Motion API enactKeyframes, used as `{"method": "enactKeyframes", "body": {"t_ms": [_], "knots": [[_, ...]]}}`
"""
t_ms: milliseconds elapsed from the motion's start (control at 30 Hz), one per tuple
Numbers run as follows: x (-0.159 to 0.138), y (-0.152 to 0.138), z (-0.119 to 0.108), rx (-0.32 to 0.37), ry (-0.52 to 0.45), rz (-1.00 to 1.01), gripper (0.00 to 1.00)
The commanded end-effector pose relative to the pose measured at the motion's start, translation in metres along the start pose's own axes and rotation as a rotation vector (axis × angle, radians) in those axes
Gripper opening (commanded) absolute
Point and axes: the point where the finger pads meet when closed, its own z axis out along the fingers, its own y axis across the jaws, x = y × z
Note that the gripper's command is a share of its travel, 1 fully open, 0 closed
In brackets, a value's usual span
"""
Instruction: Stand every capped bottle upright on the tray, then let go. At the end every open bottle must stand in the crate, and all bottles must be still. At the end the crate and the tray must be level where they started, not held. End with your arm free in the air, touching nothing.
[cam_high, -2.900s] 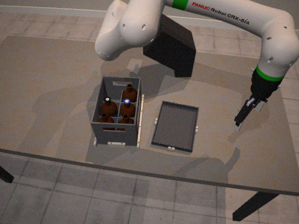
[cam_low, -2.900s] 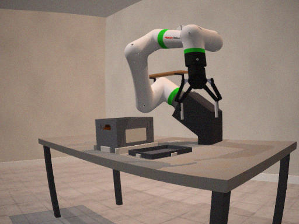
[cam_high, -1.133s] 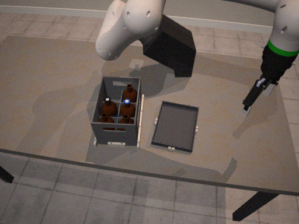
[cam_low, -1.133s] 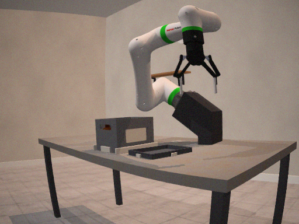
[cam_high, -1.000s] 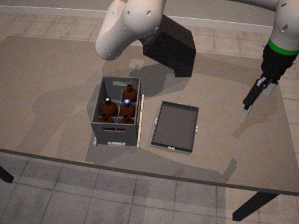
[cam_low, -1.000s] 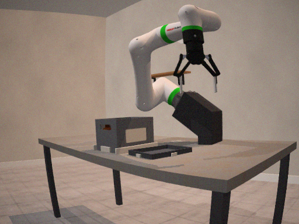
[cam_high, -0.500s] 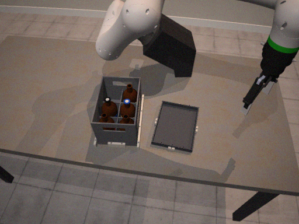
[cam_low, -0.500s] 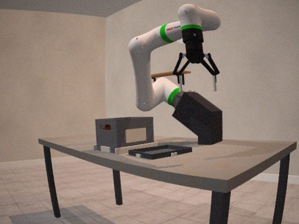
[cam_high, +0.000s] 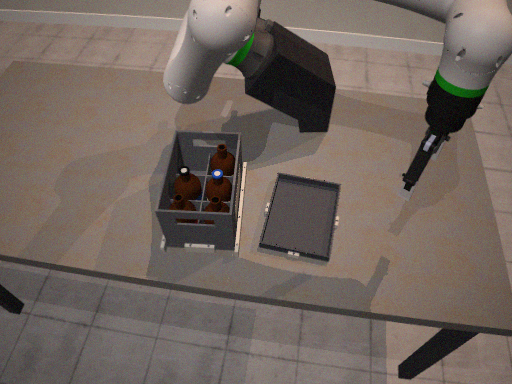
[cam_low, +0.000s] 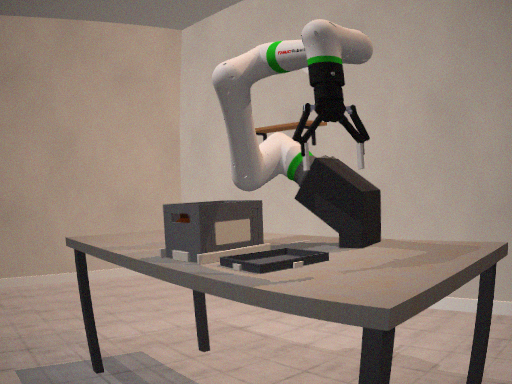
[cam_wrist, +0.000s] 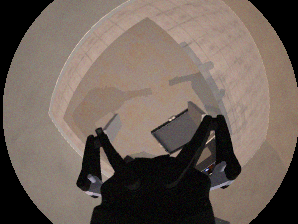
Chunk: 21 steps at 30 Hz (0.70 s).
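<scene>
From above: grey crate (cam_high: 170, 175) on the table (cam_high: 75, 150), five brown bottles standing in its cells. One white-capped bottle (cam_high: 185, 182) and one blue-capped bottle (cam_high: 218, 185) in the middle row, an open bottle (cam_high: 222, 159) behind them, two more open ones (cam_high: 179, 204) (cam_high: 215, 205) in front. Tray (cam_high: 268, 218) just right of the crate, flat, nothing in it. Gripper (cam_high: 419, 165) well right of the tray, seen edge-on.

From the side: crate (cam_low: 200, 225) at the table's near left, low dark tray (cam_low: 260, 262) just beside it. Gripper (cam_low: 332, 155) high above the table, pointing down, fingers (cam_low: 359, 156) spread fully wide, gripping nothing.

From the wrist: both fingers splayed wide against the table far below, tray (cam_wrist: 174, 129) small between them.
</scene>
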Motion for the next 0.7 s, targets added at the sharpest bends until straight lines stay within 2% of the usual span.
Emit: {"method": "enactKeyframes", "body": {"t_ms": [0, 400, 667], "knots": [[-0.006, 0.002, 0.004, 0.000, 0.000, -0.028, 1.00], [-0.037, 0.013, 0.025, 0.000, -0.006, -0.181, 1.00], [-0.054, 0.022, 0.027, 0.000, -0.011, -0.254, 1.00]]}}
